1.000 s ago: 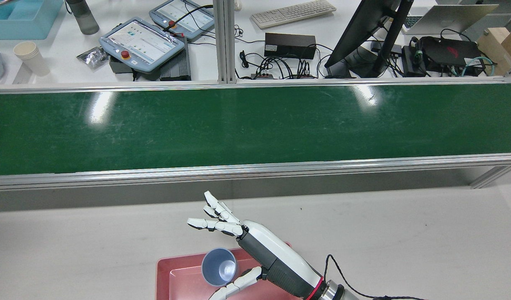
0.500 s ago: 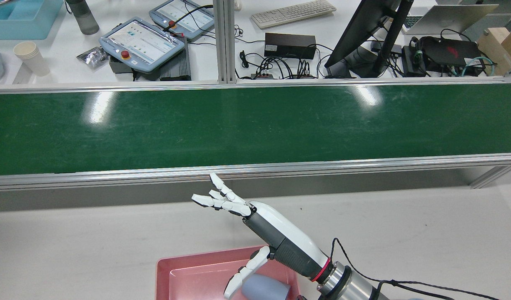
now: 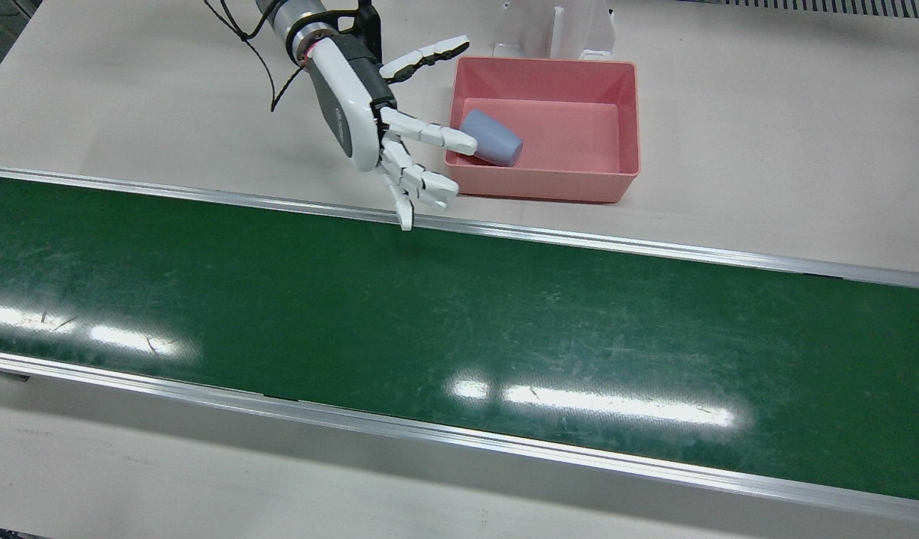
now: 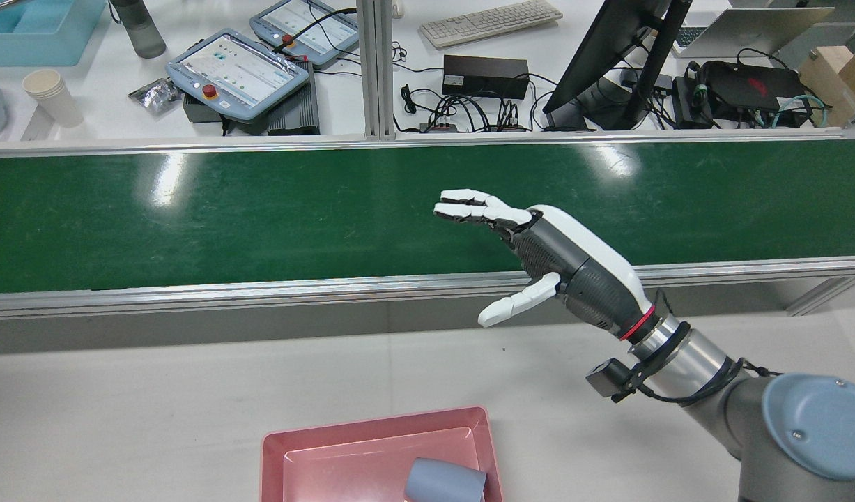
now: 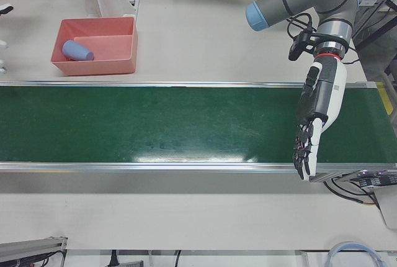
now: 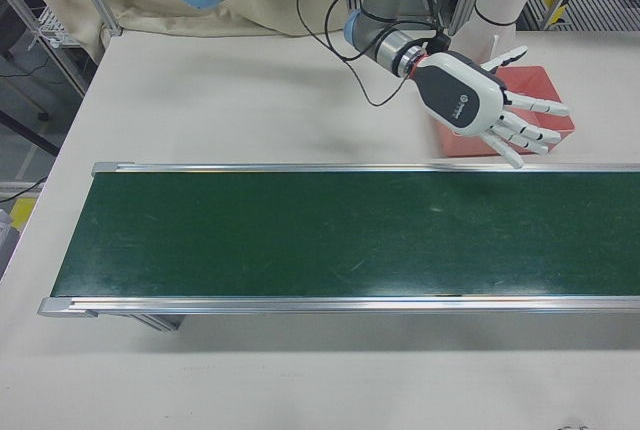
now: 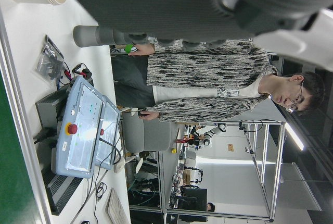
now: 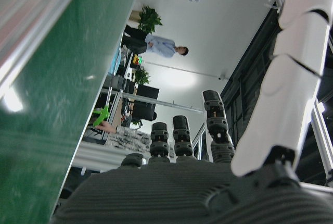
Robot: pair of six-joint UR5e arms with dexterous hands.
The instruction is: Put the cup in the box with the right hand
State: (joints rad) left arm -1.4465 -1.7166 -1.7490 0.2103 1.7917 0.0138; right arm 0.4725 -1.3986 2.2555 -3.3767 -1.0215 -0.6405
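A blue-grey cup [image 3: 492,139] lies on its side inside the pink box [image 3: 541,185], against the wall nearest my right hand. The cup [image 4: 444,481] and box [image 4: 371,427] also show at the bottom of the rear view, and far left in the left-front view [image 5: 77,50]. My right hand [image 3: 373,120] is open and empty, fingers spread, raised beside the box over the near rail of the green belt [image 3: 429,322]. It also shows in the rear view [image 4: 563,261]. My left hand [image 5: 316,118] hangs open over the belt's far end.
A white stand [image 3: 553,30] sits just behind the box. Aluminium rails [image 4: 399,282] border the belt. Beyond the belt are teach pendants [image 4: 235,70], a keyboard [image 4: 490,21], a monitor [image 4: 622,63] and cables.
The cup left my right hand and dropped into the box, onto its side. My right hand then rose, swung right and moved forward over the belt's edge, still open.
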